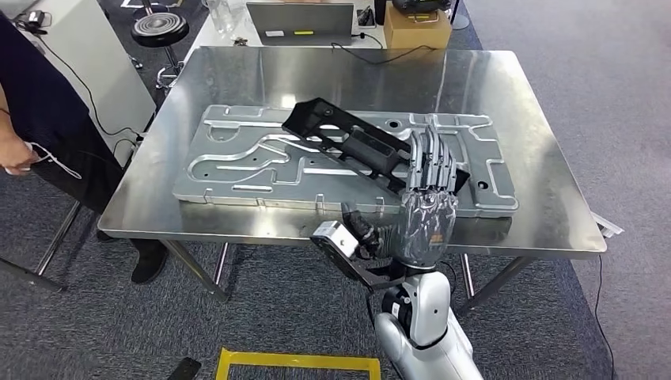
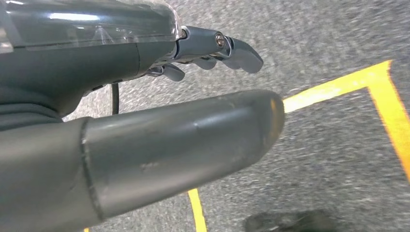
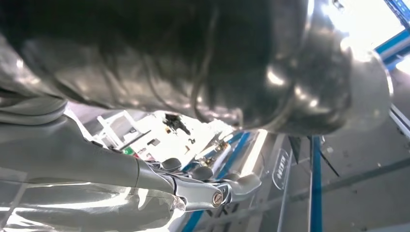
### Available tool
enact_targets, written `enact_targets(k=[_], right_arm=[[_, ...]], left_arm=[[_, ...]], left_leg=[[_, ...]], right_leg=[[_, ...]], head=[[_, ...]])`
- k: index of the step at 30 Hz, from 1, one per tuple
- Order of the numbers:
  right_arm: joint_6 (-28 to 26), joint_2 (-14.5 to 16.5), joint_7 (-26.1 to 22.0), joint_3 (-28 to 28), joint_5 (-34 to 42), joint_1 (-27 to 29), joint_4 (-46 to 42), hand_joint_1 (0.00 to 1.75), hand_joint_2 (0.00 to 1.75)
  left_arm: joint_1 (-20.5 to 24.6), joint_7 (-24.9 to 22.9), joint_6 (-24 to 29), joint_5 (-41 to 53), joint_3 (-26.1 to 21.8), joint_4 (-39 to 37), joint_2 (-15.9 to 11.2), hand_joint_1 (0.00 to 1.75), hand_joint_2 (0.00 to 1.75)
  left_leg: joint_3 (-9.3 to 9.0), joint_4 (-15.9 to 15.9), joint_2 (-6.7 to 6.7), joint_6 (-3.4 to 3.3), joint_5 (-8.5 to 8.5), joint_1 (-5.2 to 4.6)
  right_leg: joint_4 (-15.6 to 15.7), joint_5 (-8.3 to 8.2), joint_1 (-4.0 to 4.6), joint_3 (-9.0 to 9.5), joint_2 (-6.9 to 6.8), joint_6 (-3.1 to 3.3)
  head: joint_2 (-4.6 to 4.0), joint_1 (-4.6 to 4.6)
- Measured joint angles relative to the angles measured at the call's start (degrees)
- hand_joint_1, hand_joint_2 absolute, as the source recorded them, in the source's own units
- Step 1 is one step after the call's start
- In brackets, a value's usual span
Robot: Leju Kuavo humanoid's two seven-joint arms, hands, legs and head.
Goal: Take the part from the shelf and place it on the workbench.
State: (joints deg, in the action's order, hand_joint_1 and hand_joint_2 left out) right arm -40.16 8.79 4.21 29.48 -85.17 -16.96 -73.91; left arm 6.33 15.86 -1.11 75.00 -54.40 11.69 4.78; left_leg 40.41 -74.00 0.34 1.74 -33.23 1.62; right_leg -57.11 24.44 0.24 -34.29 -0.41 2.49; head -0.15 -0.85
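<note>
The black part (image 1: 348, 144) lies slantwise across the silver stamped panel (image 1: 237, 170) on the steel workbench (image 1: 522, 103). Its far end tilts up toward the middle of the bench, and its near end runs under the fingers (image 1: 431, 158) of the right hand (image 1: 429, 202). The fingers lie over the top of that near end, side by side and nearly straight, pointing away from the robot. Whether they press on the part or hover just above it cannot be told from the head view, nor whether the thumb is under it.

The right arm comes up from the bottom edge, its forearm rising to the near edge of the bench, with the palm facing down and the back of the hand toward the camera. In the right wrist view the fingertips (image 3: 241, 183) are stretched out, and the thumb, a blurred dark mass, lies clear of them.

The left hand (image 2: 159, 121) hangs over grey carpet with yellow tape (image 2: 338, 84). Its thumb is extended, the fingers are slightly curled and apart, and it holds nothing.

A person (image 1: 47, 127) in dark clothes stands at the left of the bench.
</note>
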Motion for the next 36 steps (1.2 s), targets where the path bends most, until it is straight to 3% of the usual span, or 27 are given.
enact_targets(k=[1, 3, 5, 7, 9, 10, 13, 14, 15, 16, 17, 18, 19, 21, 22, 24, 25, 27, 29, 30, 31, 32, 34, 36], right_arm=[[-0.01, 0.0, -0.48, -0.42, 0.09, 0.89, -0.44, 0.0, 0.0], [-0.02, 0.04, -1.81, -1.44, 0.62, 2.73, -1.54, 0.0, 0.0], [-0.04, 0.27, -3.67, -2.83, 1.48, 4.91, -3.0, 0.0, 0.0], [-0.05, 0.73, -5.99, -4.62, 2.73, 7.31, -4.4, 0.0, 0.0], [-0.05, 1.55, -9.31, -7.2, 4.55, 10.04, -5.59, 0.0, 0.0], [-0.05, 2.08, -11.2, -8.79, 5.52, 11.5, -6.11, 0.0, 0.0], [-0.05, 3.94, -16.86, -14.05, 8.55, 15.41, -7.17, 0.0, 0.0], [-0.05, 4.58, -18.86, -16.1, 9.82, 16.55, -7.31, 0.0, 0.0], [-0.05, 5.13, -20.81, -18.32, 11.36, 17.71, -7.37, 0.0, 0.0], [-0.05, 5.6, -22.47, -20.58, 13.19, 18.93, -7.37, 0.0, 0.0], [-0.05, 6.0, -23.8, -22.73, 15.28, 20.13, -7.34, 0.0, 0.0], [-0.05, 6.35, -24.92, -24.77, 17.37, 21.24, -7.28, 0.0, 0.0], [-0.05, 6.67, -25.93, -26.69, 19.4, 22.16, -7.19, 0.0, 0.0], [-0.05, 7.22, -27.83, -30.21, 23.57, 23.49, -6.77, 0.0, 0.0], [-0.04, 7.44, -28.78, -31.72, 25.83, 24.08, -6.33, 0.0, 0.0], [-0.04, 7.92, -31.33, -34.49, 31.2, 25.27, -4.71, 0.0, 0.0], [-0.02, 8.14, -32.84, -35.83, 34.19, 25.69, -3.49, 0.0, 0.0], [0.47, 8.51, -35.82, -38.73, 40.54, 26.11, -0.41, 0.0, 0.0], [2.01, 8.73, -37.69, -41.67, 45.81, 26.34, 2.64, 0.0, 0.0], [3.22, 8.81, -38.35, -43.2, 48.11, 26.43, 4.16, 0.0, 0.0], [4.63, 8.9, -38.96, -44.8, 50.17, 26.46, 5.73, 0.0, 0.0], [6.25, 8.96, -39.66, -46.59, 52.05, 26.37, 7.44, 0.0, 0.0], [9.66, 9.03, -41.33, -51.01, 55.01, 25.82, 11.56, 0.0, 0.0], [12.58, 8.91, -42.81, -56.27, 56.65, 24.87, 16.58, 0.0, 0.0]], left_arm=[[-0.09, 0.09, 0.07, -0.13, -0.02, 0.0, -0.01, 0.0, 0.0], [-0.21, 0.35, 0.22, -0.5, -0.1, 0.01, -0.02, 0.0, 0.0], [-0.28, 0.68, 0.49, -0.87, -0.31, 0.01, -0.02, 0.0, 0.0], [-0.51, 1.0, 0.77, -1.21, -0.67, 0.01, -0.01, 0.0, 0.0], [-0.96, 1.37, 0.92, -1.63, -1.22, -0.01, 0.08, 0.0, 0.0], [-1.15, 1.55, 0.97, -1.84, -1.49, -0.01, 0.11, 0.0, 0.0], [-1.54, 1.97, 1.18, -2.23, -2.22, 0.0, 0.16, 0.0, 0.0], [-1.66, 2.07, 1.34, -2.4, -2.53, 0.0, 0.16, 0.0, 0.0], [-1.8, 2.16, 1.54, -2.57, -2.85, 0.0, 0.16, 0.0, 0.0], [-1.95, 2.26, 1.75, -2.77, -3.15, 0.0, 0.16, 0.0, 0.0], [-2.12, 2.33, 1.95, -2.95, -3.44, 0.0, 0.18, 0.0, 0.0], [-2.25, 2.4, 2.09, -3.09, -3.77, 0.0, 0.21, 0.0, 0.0], [-2.37, 2.46, 2.19, -3.23, -4.09, 0.0, 0.29, 0.0, 0.0], [-2.52, 2.55, 2.37, -3.56, -4.7, 0.0, 0.44, 0.0, 0.0], [-2.57, 2.61, 2.46, -3.73, -4.98, 0.0, 0.49, 0.0, 0.0], [-2.63, 2.75, 2.67, -4.03, -5.58, 0.0, 0.49, 0.0, 0.0], [-2.69, 2.81, 2.75, -4.12, -5.85, 0.0, 0.51, 0.0, 0.0], [-2.85, 2.93, 2.85, -4.32, -6.26, 0.0, 0.58, 0.0, 0.0], [-3.0, 3.01, 2.9, -4.53, -6.82, 0.0, 0.64, 0.0, 0.0], [-3.09, 3.03, 2.92, -4.62, -7.11, 0.0, 0.64, 0.0, 0.0], [-3.16, 3.05, 2.95, -4.68, -7.37, 0.0, 0.64, 0.0, 0.0], [-3.21, 3.07, 2.97, -4.72, -7.54, 0.0, 0.64, 0.0, 0.0], [-3.18, 3.15, 3.01, -4.73, -7.95, 0.01, 0.63, 0.0, 0.0], [-3.18, 3.28, 3.06, -4.71, -8.44, 0.01, 0.62, 0.0, 0.0]], left_leg=[[-1.17, -0.26, 0.0, 0.01, 1.25, 0.0], [-6.28, 4.88, 0.0, -0.19, 3.67, 0.0], [-11.97, 12.69, -0.1, -0.67, 2.71, -0.26], [-13.92, 16.2, -0.2, -1.36, 1.47, -0.64], [-13.07, 16.32, -0.01, -2.33, 2.46, -0.51], [-12.44, 16.42, 0.11, -2.89, 3.17, -0.39], [-9.94, 16.49, 0.33, -3.78, 5.24, -0.23], [-9.04, 16.46, 0.34, -3.77, 5.88, -0.24], [-8.17, 16.43, 0.33, -3.73, 6.5, -0.25], [-7.32, 16.41, 0.33, -3.64, 7.08, -0.25], [-6.59, 16.39, 0.32, -3.5, 7.65, -0.26], [-6.04, 16.35, 0.3, -3.32, 8.16, -0.26], [-5.63, 16.29, 0.28, -3.1, 8.56, -0.34], [-5.24, 16.16, 0.3, -2.42, 9.33, -0.47], [-5.16, 16.2, 0.34, -2.01, 9.7, -0.49], [-4.96, 16.14, 0.36, -1.2, 10.06, -0.36], [-4.6, 15.42, 0.32, -0.93, 9.3, -0.3], [-2.72, 10.63, 0.18, -0.63, 5.33, -0.2], [-0.36, 3.35, 0.14, -0.4, 1.09, -0.22], [0.03, 1.1, 0.13, -0.35, 0.34, -0.24], [-0.58, 0.81, 0.13, -0.38, 0.65, -0.28], [-2.4, 2.93, 0.12, -0.54, 1.89, -0.33], [-7.63, 10.57, 0.05, -1.17, 4.1, -0.53], [-10.43, 15.29, -0.03, -1.84, 4.65, -0.89]], right_leg=[[-0.31, -0.61, 0.06, -1.11, -0.03, -0.09], [-1.21, -1.59, 0.06, -3.1, -0.05, -0.44], [-2.24, -2.35, 0.19, -4.45, -0.11, -0.98], [-2.53, -3.23, 0.28, -4.82, -0.23, -1.58], [-2.6, -3.33, 0.2, -5.1, -0.09, -2.2], [-3.46, -1.9, 0.11, -5.54, 0.08, -2.57], [-11.99, 6.79, -0.41, -7.76, 0.37, -3.7], [-15.5, 8.39, -0.56, -8.23, 0.36, -3.99], [-17.86, 8.43, -0.7, -8.1, 0.36, -4.16], [-18.52, 7.25, -0.82, -7.1, 0.35, -4.24], [-17.15, 5.55, -0.9, -5.14, 0.35, -4.17], [-13.88, 4.33, -0.93, -2.16, 0.34, -3.95], [-9.46, 4.15, -0.83, 1.42, 0.33, -3.63], [-1.71, 5.82, -0.51, 6.82, 0.32, -2.92], [0.23, 6.58, -0.3, 7.94, 0.33, -2.64], [1.31, 6.35, -0.31, 7.93, 0.26, -1.97], [1.57, 5.89, -0.39, 7.75, 0.19, -1.52], [1.82, 5.0, -0.45, 7.06, 0.0, -0.76], [1.46, 4.5, -0.15, 5.99, -0.11, -0.41], [1.18, 4.32, 0.0, 5.47, -0.15, -0.36], [0.86, 4.19, 0.12, 5.0, -0.17, -0.36], [0.48, 4.12, 0.19, 4.6, -0.16, -0.4], [-0.27, 4.13, 0.3, 3.95, -0.2, -0.57], [-0.76, 4.11, 0.37, 3.58, -0.29, -1.0]], head=[[0.0, 0.0], [0.0, 0.01], [0.0, 0.01], [0.0, -0.01], [0.0, -0.04], [0.0, -0.05], [0.0, -0.08], [0.0, -0.09], [0.0, -0.09], [0.0, -0.09], [0.0, -0.09], [0.0, -0.09], [0.0, -0.09], [0.0, -0.07], [0.0, -0.05], [0.0, -0.04], [0.0, -0.04], [0.0, -0.03], [0.0, -0.02], [0.0, -0.02], [0.0, -0.02], [0.0, -0.02], [0.0, -0.02], [0.0, -0.03]])
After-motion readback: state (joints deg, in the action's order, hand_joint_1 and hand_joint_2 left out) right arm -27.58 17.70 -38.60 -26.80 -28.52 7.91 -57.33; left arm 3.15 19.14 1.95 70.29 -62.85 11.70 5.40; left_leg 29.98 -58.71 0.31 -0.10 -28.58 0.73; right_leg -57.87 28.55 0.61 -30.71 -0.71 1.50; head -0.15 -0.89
